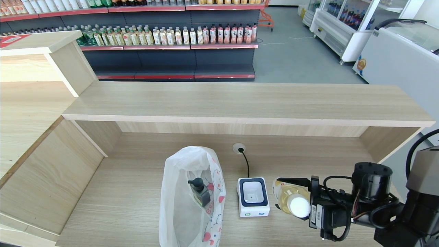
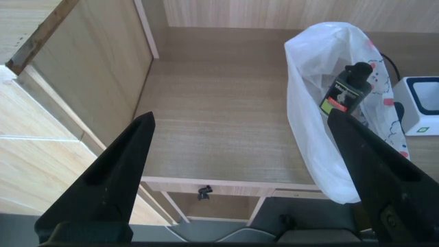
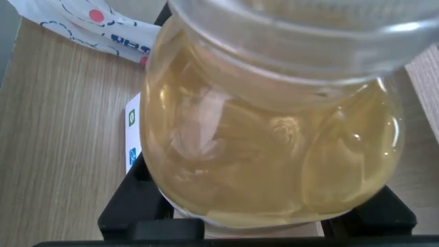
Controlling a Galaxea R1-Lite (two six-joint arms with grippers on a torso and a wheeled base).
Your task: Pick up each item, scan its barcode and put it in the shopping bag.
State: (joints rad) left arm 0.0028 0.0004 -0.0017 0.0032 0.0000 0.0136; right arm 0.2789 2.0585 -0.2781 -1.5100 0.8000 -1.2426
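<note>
The right pincer [image 1: 291, 196] sits at the lower right of the head view, clamped on a clear bottle [image 1: 285, 199] of yellow liquid. The bottle lies tipped over in the grasp, with its white cap [image 1: 299, 207] pointing toward the bottom of the frame. It is held just to the right of the white scanner [image 1: 253, 197], which stands on the wooden surface [image 1: 120, 206] in the lower middle of the frame. I cannot tell whether bottle and scanner touch. A black cable [image 1: 246, 163] runs from the scanner's upper side to a round socket in the surface. In the right wrist view the bottle [image 3: 274, 151] is close up between the dark fingers [image 3: 130, 213], with the scanner [image 3: 132, 137] partly showing behind it. Left of the scanner in the head view stands the white plastic shopping bag [image 1: 178, 192], printed with red spots. Its mouth is open and a dark pump bottle [image 1: 200, 192] leans inside. The left pincer [image 2: 240, 137] shows in the left wrist view, released and empty, with its two black fingers [image 2: 116, 178] spread wide at either side of the frame over the bare wood. The bag [image 2: 309, 137] and pump bottle [image 2: 346, 92] appear at that frame's right. A raised wooden ledge [image 1: 240, 99] crosses the middle of the head view. Shelves of drink bottles [image 1: 171, 36] are at the upper left, and white freezers [image 1: 398, 55] are at the upper right.
</note>
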